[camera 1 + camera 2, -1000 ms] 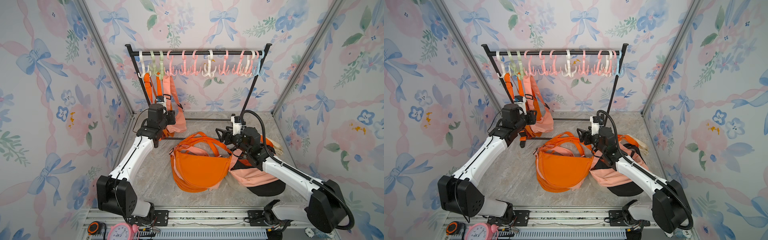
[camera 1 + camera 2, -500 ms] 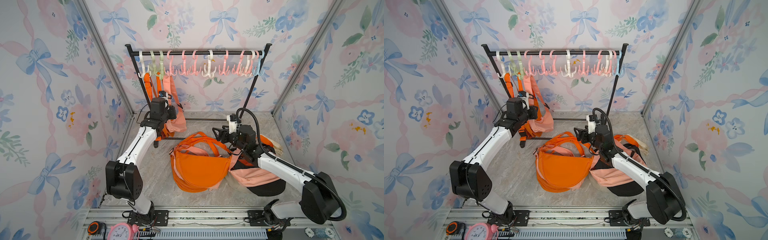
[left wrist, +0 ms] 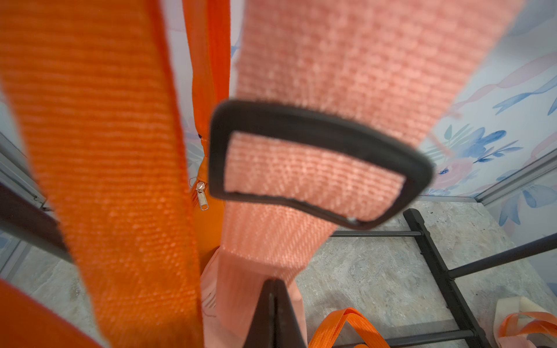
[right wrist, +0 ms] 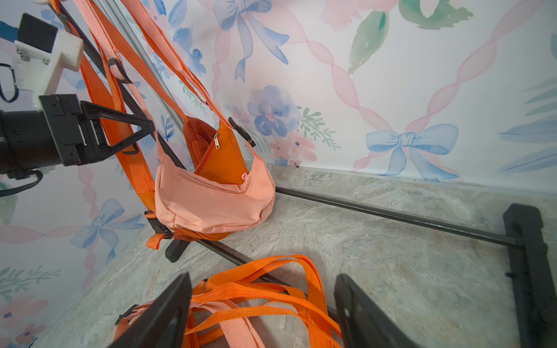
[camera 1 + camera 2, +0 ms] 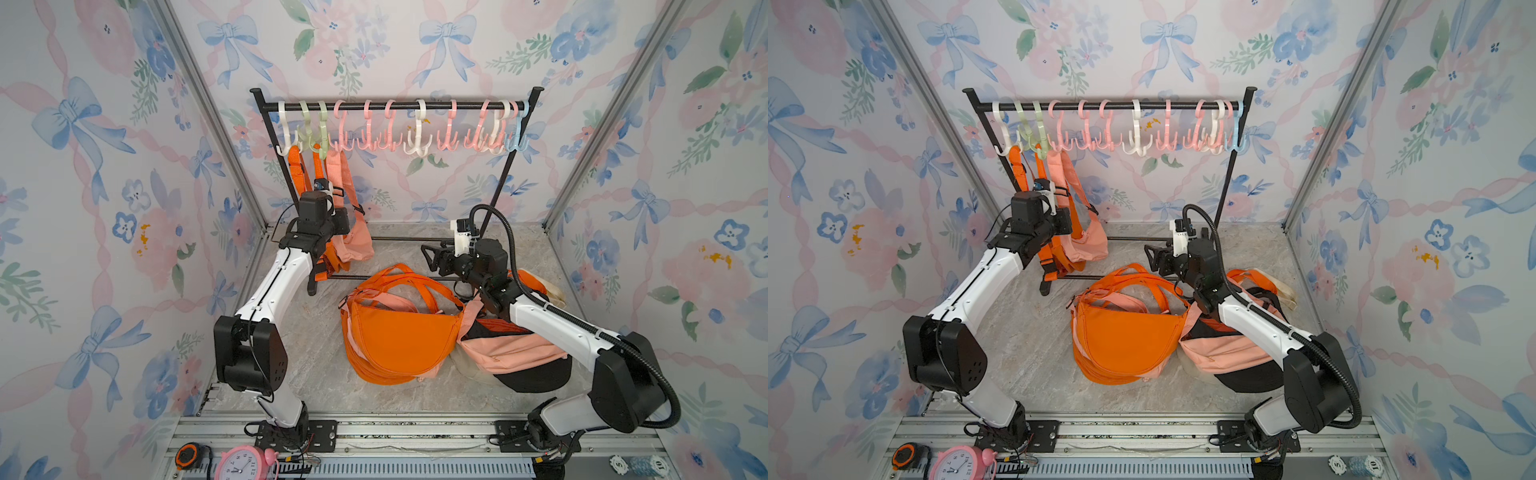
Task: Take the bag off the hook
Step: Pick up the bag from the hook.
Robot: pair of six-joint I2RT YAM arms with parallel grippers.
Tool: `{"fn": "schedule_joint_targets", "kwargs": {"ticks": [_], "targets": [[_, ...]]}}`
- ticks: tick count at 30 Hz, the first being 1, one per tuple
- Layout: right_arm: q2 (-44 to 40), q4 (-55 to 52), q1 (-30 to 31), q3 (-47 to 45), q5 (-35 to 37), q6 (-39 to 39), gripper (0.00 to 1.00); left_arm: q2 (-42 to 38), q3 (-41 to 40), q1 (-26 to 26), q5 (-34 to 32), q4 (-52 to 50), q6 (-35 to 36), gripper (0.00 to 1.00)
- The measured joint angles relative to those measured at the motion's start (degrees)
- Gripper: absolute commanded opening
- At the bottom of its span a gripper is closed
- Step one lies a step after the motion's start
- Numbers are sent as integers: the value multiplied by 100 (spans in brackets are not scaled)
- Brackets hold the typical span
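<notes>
- Left gripper [image 3: 272, 286], left wrist view: the jaws are closed tip to tip in front of the peach strap [image 3: 331, 60]. A black slider buckle [image 3: 316, 162] sits on that strap close to the tips. An orange strap [image 3: 105, 150] hangs beside it, and a zipper pull [image 3: 202, 199] shows between the two.
- Right wrist view: the right gripper [image 4: 262, 278] has its jaws spread wide and holds nothing, over loose orange straps [image 4: 256, 289] on the floor. Across the floor, the left gripper's tips meet at the peach strap between the buckle and the peach bag [image 4: 211, 199]. That bag hangs in front of a hanging orange bag [image 4: 220, 153], its base low against the rack's leg [image 4: 176, 251].
- Both top views: the peach bag [image 5: 357, 245] [image 5: 1088, 249] hangs by its strap from the hooks [image 5: 322, 139] at the end of the rail [image 5: 395, 107] on the left arm's side. Which hook carries it cannot be told. The right gripper is well above mid-floor, apart from the hanging bags. A heap of bags [image 5: 399, 336] lies on the marble floor [image 5: 316, 340] beside and under the right arm.
</notes>
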Motion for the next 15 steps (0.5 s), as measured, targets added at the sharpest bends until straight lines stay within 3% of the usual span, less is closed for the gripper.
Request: {"fn": "schedule_joint_targets", "kwargs": {"ticks": [2, 9, 15], "targets": [[42, 0, -20, 39, -39, 2, 76, 0, 0, 0, 42, -2, -2, 2], [46, 4, -31, 50, -98, 2, 76, 0, 0, -31, 184, -2, -92, 38], [46, 4, -68, 50, -142, 4, 76, 0, 0, -258, 264, -2, -63, 52]]}}
